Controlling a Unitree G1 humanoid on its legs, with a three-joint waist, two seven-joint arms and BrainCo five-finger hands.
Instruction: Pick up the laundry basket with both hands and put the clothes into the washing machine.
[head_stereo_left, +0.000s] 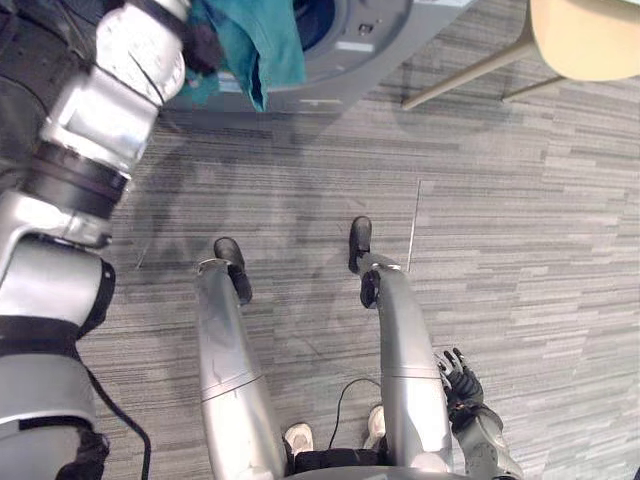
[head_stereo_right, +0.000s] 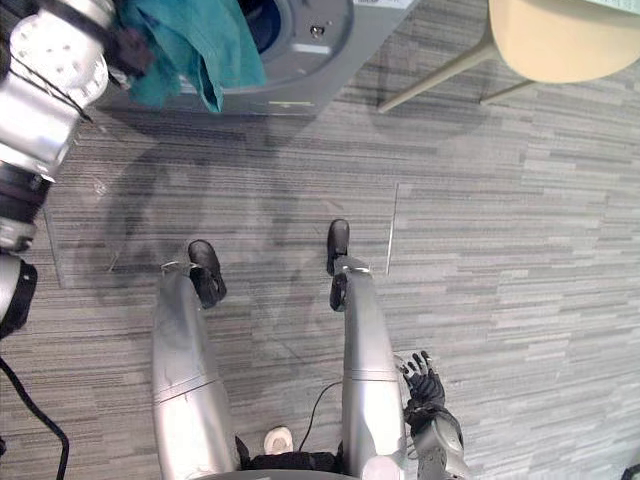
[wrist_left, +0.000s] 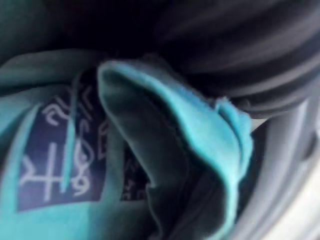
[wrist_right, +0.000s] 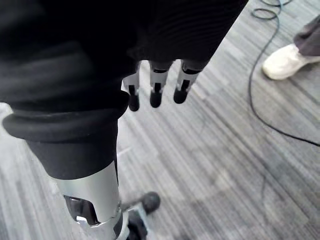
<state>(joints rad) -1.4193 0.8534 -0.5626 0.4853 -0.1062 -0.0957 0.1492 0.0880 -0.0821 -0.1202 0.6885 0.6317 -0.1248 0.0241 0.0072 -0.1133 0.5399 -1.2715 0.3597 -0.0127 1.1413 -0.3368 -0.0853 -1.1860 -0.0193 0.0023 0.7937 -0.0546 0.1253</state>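
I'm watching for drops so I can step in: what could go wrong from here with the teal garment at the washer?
The teal garment hangs at the opening of the washing machine, a fold drooping over the front rim; it may slip to the floor. Cloth drapes over the left hand, so it could snag and be dragged back out. The right hand hangs open, low at the robot's side, too far to help.
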